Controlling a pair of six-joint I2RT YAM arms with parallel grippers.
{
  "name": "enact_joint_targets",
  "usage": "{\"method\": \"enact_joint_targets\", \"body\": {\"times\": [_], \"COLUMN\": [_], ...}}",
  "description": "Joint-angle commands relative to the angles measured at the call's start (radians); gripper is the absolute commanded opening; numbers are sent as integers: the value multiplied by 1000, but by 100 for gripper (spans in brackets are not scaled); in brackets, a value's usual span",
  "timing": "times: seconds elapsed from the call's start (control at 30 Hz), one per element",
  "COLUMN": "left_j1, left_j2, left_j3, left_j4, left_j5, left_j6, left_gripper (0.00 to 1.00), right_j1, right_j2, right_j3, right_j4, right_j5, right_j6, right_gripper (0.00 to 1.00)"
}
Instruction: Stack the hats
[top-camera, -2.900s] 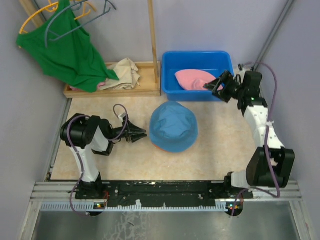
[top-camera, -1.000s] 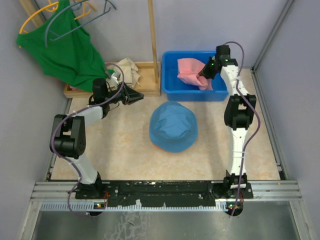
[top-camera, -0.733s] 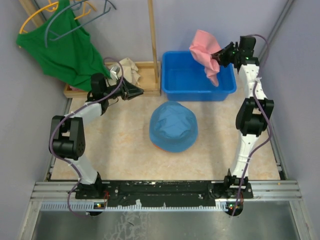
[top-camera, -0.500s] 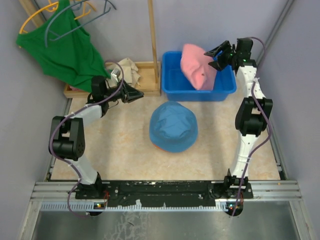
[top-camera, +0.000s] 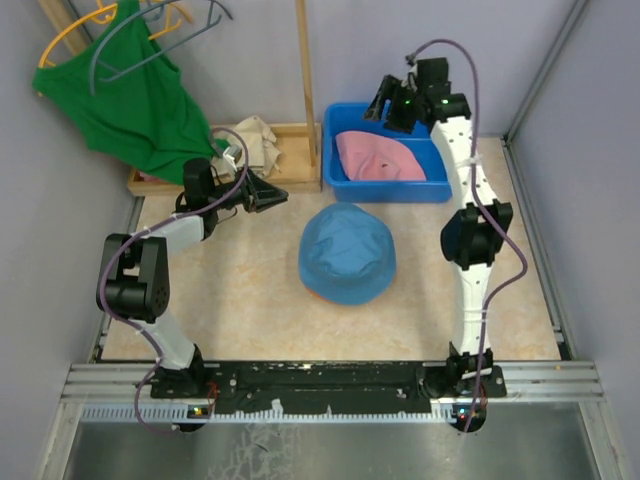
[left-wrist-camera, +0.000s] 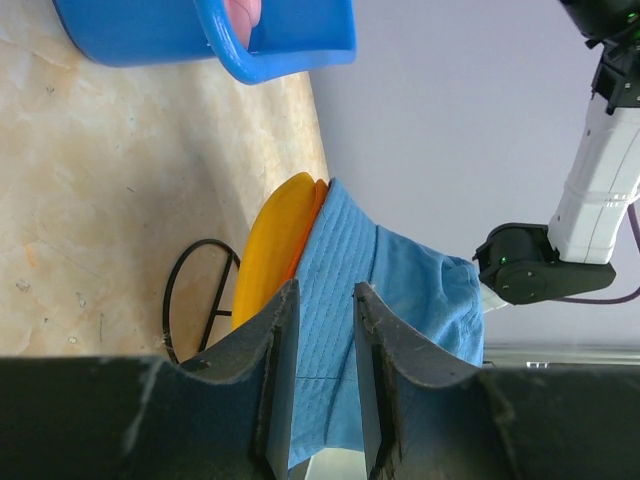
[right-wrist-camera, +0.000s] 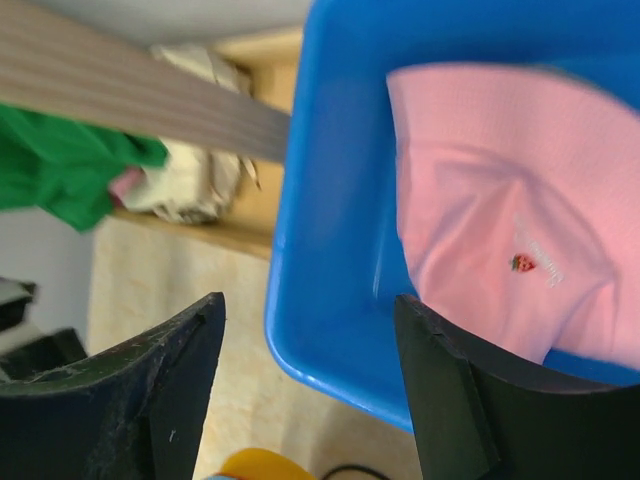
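Note:
A light blue hat (top-camera: 347, 253) lies crown up mid-table on an orange-rimmed hat (top-camera: 318, 296); the left wrist view shows a yellow-orange hat (left-wrist-camera: 275, 250) under the light blue hat (left-wrist-camera: 400, 290). A pink hat (top-camera: 383, 157) lies spread in the blue bin (top-camera: 330, 150). My right gripper (top-camera: 385, 108) hovers open over the bin, holding nothing; the right wrist view shows the pink hat (right-wrist-camera: 490, 220) below the right gripper (right-wrist-camera: 308, 300). My left gripper (top-camera: 278, 194) points at the stack from the left, its jaws a narrow gap apart and empty, as the left gripper (left-wrist-camera: 325, 287) shows.
A wooden tray (top-camera: 290, 178) at back left holds a beige cloth (top-camera: 250, 145). A green tank top (top-camera: 130, 100) hangs on hangers above it, beside a wooden post (top-camera: 307, 80). Walls close in on both sides.
The right gripper lifted the pink hat above the bin, then opened; the hat has dropped back into the bin and the arm swung left. The left arm has moved from beside the stack toward the tray.

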Motion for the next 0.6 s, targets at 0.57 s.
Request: {"method": "enact_joint_targets", "body": {"times": [0.57], "left_j1": [31], "left_j2": [22], "left_j3": [7], "left_j4": [-26], "left_j5": [33], "left_j6": [40], "left_gripper": [34], "right_j1": [118], "right_j2": [258], "right_j3": [-11], "right_j4": [-126], "right_j5": [330], "right_j6": [-160], "right_gripper": [82]}}
